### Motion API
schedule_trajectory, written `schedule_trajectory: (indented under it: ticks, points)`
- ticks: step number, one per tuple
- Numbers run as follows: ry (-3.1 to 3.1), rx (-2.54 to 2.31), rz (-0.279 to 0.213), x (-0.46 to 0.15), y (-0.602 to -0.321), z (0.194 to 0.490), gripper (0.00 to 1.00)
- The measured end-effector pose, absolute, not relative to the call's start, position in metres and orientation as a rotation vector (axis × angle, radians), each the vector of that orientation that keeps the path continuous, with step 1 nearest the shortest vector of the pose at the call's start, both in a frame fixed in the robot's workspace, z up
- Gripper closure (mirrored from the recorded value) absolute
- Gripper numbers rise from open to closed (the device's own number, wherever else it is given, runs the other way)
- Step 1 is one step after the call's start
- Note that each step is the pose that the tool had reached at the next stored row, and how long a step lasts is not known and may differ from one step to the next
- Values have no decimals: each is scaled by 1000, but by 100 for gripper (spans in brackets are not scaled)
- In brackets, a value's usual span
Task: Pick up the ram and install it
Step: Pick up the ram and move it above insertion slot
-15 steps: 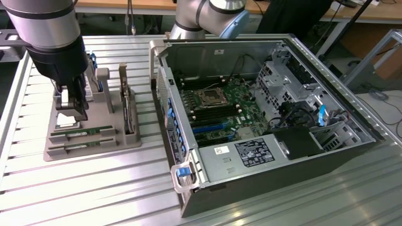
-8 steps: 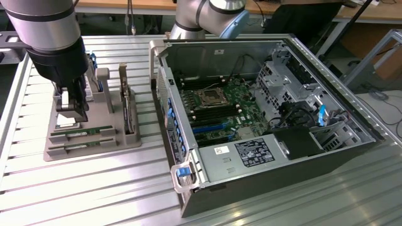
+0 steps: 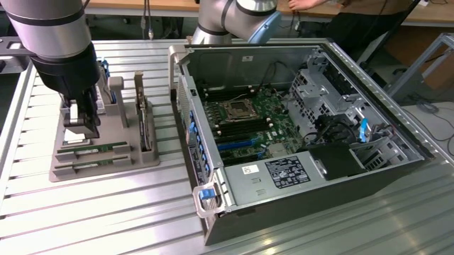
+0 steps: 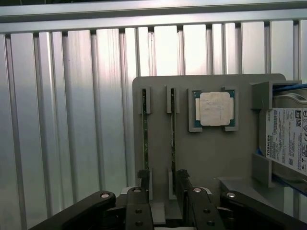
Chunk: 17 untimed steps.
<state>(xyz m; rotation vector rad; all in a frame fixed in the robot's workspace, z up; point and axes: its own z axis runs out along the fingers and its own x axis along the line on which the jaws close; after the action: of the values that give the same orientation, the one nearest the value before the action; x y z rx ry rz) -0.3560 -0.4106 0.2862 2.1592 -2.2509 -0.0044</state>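
Note:
Two ram sticks (image 3: 92, 149) (image 3: 91, 166), thin green boards, lie in slots of a grey holder (image 3: 150, 159) on the slatted table, at the exterior view's left. In the wrist view they appear edge-on as two parallel green strips (image 4: 145, 139) (image 4: 173, 139) on the holder (image 4: 211, 158). My gripper (image 3: 80, 127) hangs just above the holder's far part, close to the sticks' ends. It is open (image 4: 162, 184), one dark fingertip (image 4: 143, 178) near each strip, touching neither and holding nothing.
A square silver processor (image 4: 214, 109) sits in its pocket beside the sticks. A hard drive with blue rails (image 3: 145, 122) (image 4: 288, 139) stands in the holder. An open computer case (image 3: 369, 175) with its motherboard (image 3: 248, 122) lies at the exterior view's right. A person's hand (image 3: 312, 4) shows at the back.

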Motion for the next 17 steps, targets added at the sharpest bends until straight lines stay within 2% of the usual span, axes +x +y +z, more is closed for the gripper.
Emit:
schedule_trajectory:
  ticks: [17]
  points:
    - [-2248, 2162, -4, -356, -411, 283, 64]
